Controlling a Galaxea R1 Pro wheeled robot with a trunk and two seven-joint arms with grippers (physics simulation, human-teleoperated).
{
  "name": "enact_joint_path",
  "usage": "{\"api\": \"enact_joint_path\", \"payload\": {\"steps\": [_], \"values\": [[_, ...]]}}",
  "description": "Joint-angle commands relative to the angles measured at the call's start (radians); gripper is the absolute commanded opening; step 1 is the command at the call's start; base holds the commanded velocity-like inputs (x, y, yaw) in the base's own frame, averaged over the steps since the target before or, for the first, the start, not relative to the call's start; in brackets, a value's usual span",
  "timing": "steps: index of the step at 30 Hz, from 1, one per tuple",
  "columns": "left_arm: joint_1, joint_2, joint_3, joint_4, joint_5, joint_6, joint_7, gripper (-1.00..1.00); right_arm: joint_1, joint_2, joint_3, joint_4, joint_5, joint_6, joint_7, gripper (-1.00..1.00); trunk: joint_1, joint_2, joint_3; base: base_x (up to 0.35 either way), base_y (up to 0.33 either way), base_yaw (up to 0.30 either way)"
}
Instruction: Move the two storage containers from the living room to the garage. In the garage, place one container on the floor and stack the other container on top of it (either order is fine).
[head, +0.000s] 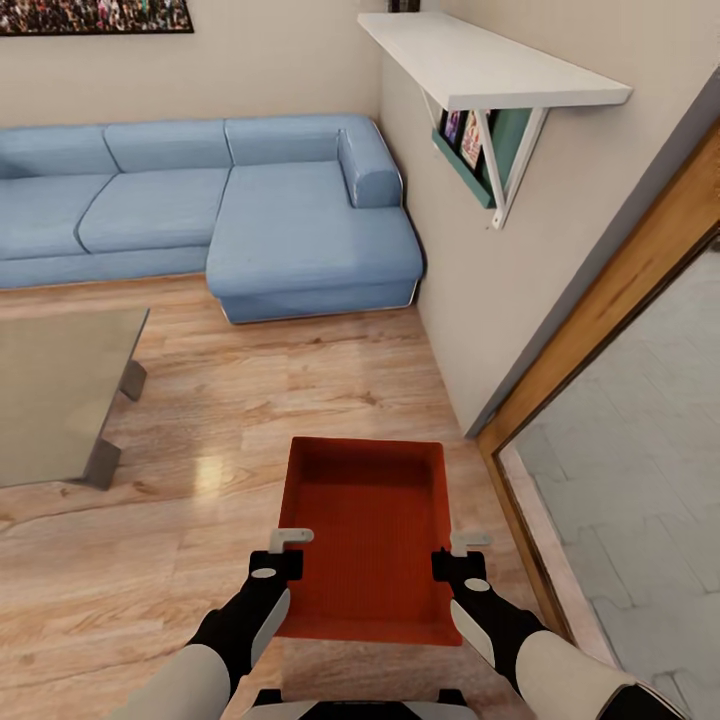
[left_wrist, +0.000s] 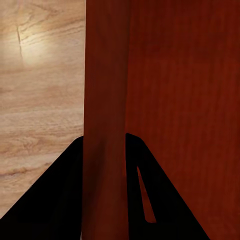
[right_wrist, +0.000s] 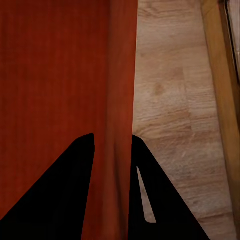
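Container carried between both grippers, not yet out of the living room.

Orange-red shallow rectangular open-top storage tray (head: 368, 535) hangs above the light wood-plank floor (head: 300, 390), well in front of the blue sectional fabric sofa (head: 210, 205); the left gripper (head: 283, 553) pinches its left wall and the right gripper (head: 462, 555) its right wall, fingers (left_wrist: 60, 200) straddling the rim in each wrist view. Judging by the room, the haul to the garage is barely begun, and stacking remains. The wood-framed glass door (head: 610, 330) stands just right of the tray. No brand or writing is readable; pictures under the white wall shelf (head: 480, 60) are too small.
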Motion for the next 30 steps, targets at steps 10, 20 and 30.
{"api": "enact_joint_path", "payload": {"steps": [10,20,30], "values": [[0.000,0.002,-0.008,0.008,0.013,0.052,0.015,-1.00,-0.002,-0.001,-0.011,-0.001,0.010,-0.016,-0.020,-1.00,0.001,-0.002,0.015,0.000,0.000,0.000],[0.000,0.002,-0.008,0.008,0.013,0.052,0.014,-1.00,-0.002,-0.001,-0.011,-0.001,0.010,-0.016,-0.021,-1.00,0.001,-0.002,0.030,0.000,0.000,0.000],[0.000,0.002,-0.008,0.008,0.013,0.052,0.014,-1.00,-0.002,-0.001,-0.011,-0.001,0.010,-0.016,-0.022,-1.00,0.001,-0.002,0.046,0.000,0.000,0.000]]}}
